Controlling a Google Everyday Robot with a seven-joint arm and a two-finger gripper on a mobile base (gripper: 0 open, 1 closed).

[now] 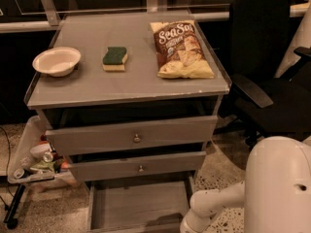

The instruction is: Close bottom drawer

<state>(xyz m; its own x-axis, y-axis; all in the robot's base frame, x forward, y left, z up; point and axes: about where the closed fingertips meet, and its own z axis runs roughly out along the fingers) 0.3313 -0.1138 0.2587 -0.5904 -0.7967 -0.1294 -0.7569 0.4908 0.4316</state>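
Observation:
The bottom drawer (141, 205) of the grey cabinet stands pulled out, and I look down into its empty grey floor. Its front panel and knob lie at or below the bottom edge of the view and do not show. My white arm (214, 205) reaches in from the lower right, down to the drawer's front right corner. My gripper is at the end of it, below the picture's bottom edge, so I do not see it.
The middle drawer (140, 168) and top drawer (136, 137) sit slightly ajar. On the cabinet top (87, 89) are a white bowl (57, 60), a green sponge (115, 58) and a chip bag (181, 48). A black office chair (272, 81) is at the right and a cluttered tray (34, 161) at the left.

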